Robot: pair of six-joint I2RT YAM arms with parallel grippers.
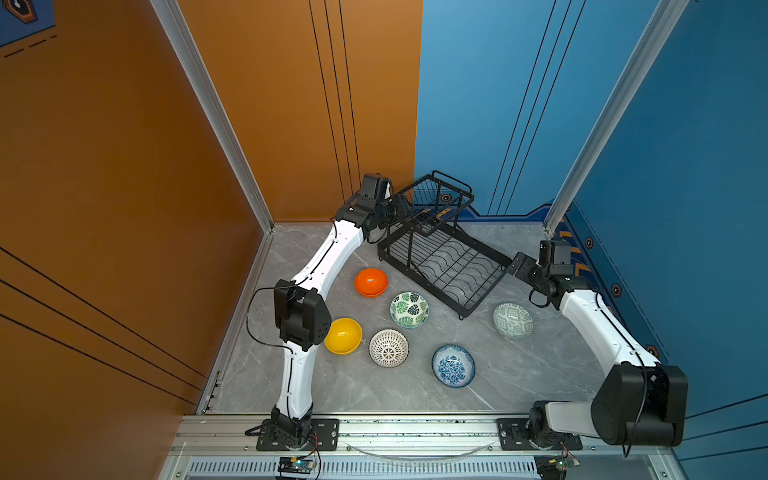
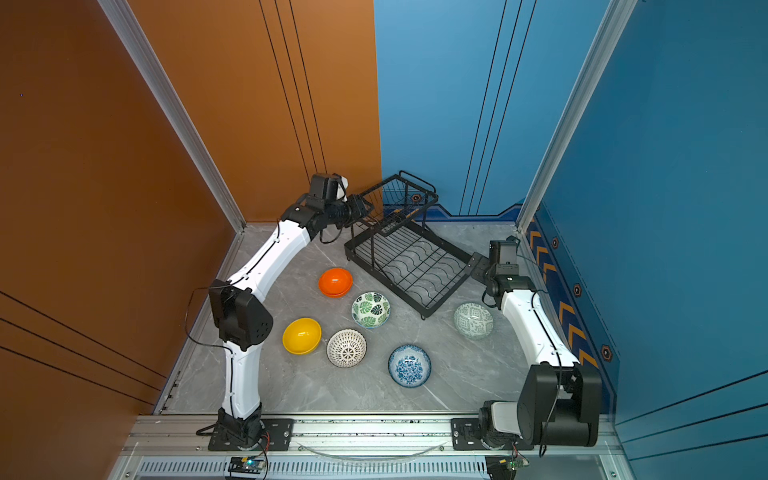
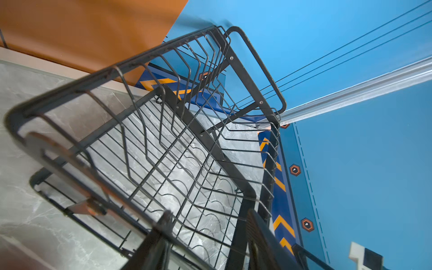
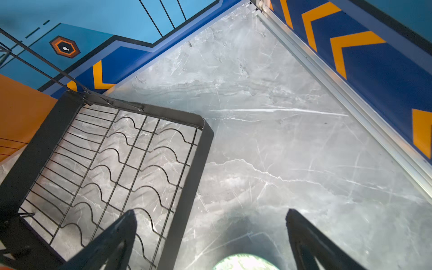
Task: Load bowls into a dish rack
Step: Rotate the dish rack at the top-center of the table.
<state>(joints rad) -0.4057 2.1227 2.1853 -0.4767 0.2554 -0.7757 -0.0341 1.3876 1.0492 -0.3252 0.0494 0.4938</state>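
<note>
Jaws of my left gripper (image 3: 209, 211) stand narrow about the raised basket frame of the dish rack (image 1: 449, 266); clamped or not, I cannot tell. Rack sits slantwise by the table's (image 1: 519, 374) far edge. Nearer the front edge: yellow bowl (image 1: 343, 336), orange bowl (image 1: 371, 282), lattice bowl (image 1: 389, 348), leaf bowl (image 1: 409, 309), blue bowl (image 1: 453, 365), grey-green bowl (image 1: 513, 320). Right gripper (image 4: 210, 211) gapes wide at the rack's right-end corner.
</note>
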